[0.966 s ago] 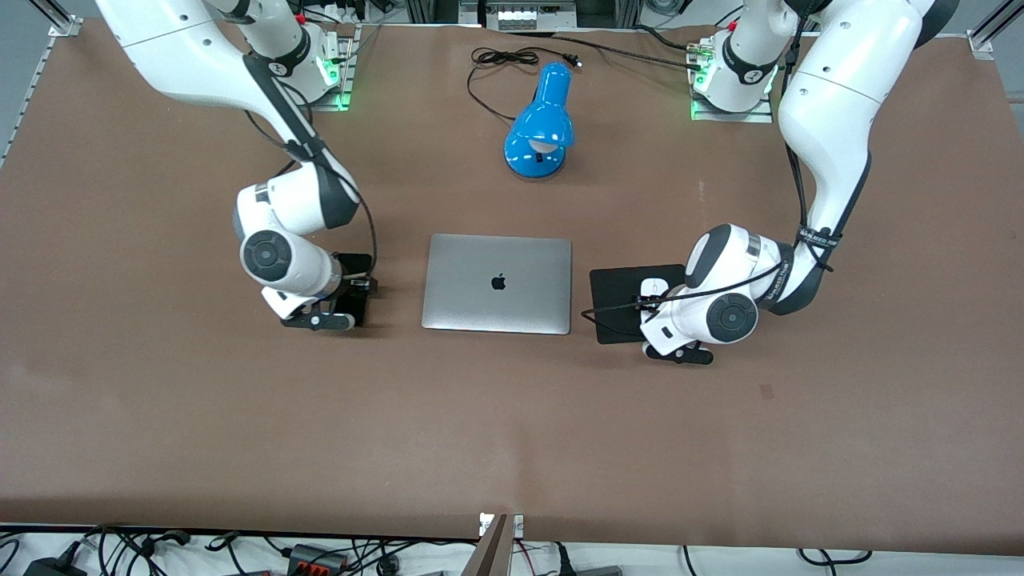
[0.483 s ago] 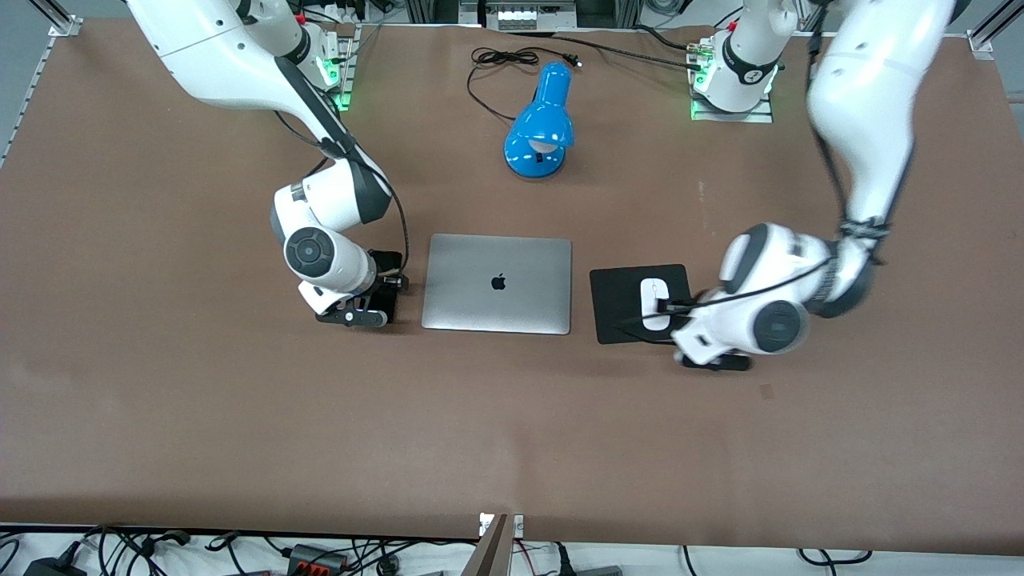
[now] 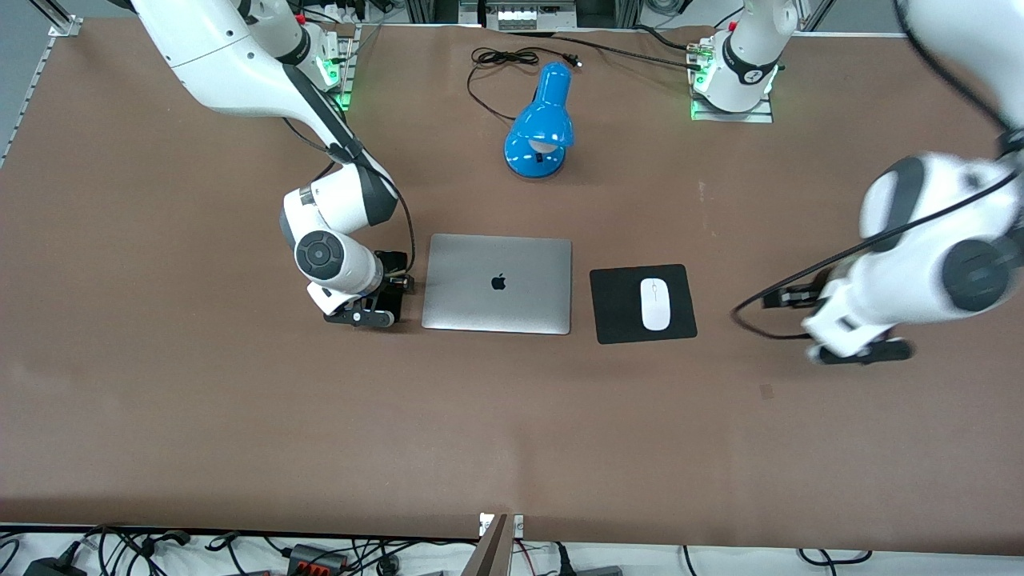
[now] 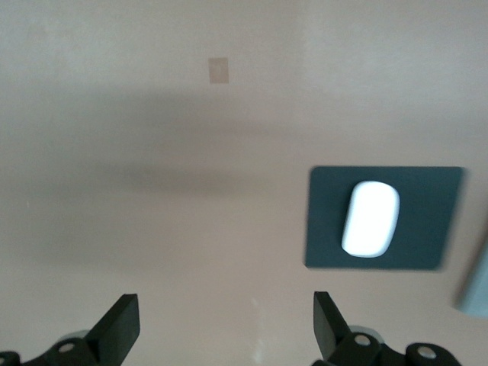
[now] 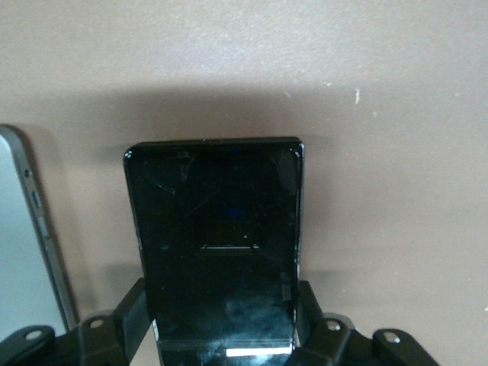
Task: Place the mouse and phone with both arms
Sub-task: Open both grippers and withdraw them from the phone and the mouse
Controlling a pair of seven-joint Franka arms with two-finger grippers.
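The white mouse [image 3: 655,303] lies on the black square pad [image 3: 616,308] beside the laptop; the left wrist view also shows the mouse [image 4: 370,219] on the pad [image 4: 324,229]. My left gripper [image 3: 790,298] is open and empty over bare table, off the pad toward the left arm's end; its open jaws show in the left wrist view [image 4: 223,324]. My right gripper [image 3: 390,288] is shut on the black phone [image 3: 393,300], low over the table beside the laptop's edge. In the right wrist view, the phone [image 5: 221,236] sits between the fingers [image 5: 130,316].
A closed silver laptop [image 3: 498,282] lies mid-table between phone and pad; its edge shows in the right wrist view [image 5: 23,252]. A blue desk lamp [image 3: 540,128] with a black cord [image 3: 500,58] stands farther from the camera. Two arm bases [image 3: 732,80] sit along the table's top edge.
My left gripper has left the mouse on the pad and swung away toward the left arm's end. My right gripper has carried the phone closer to the laptop.
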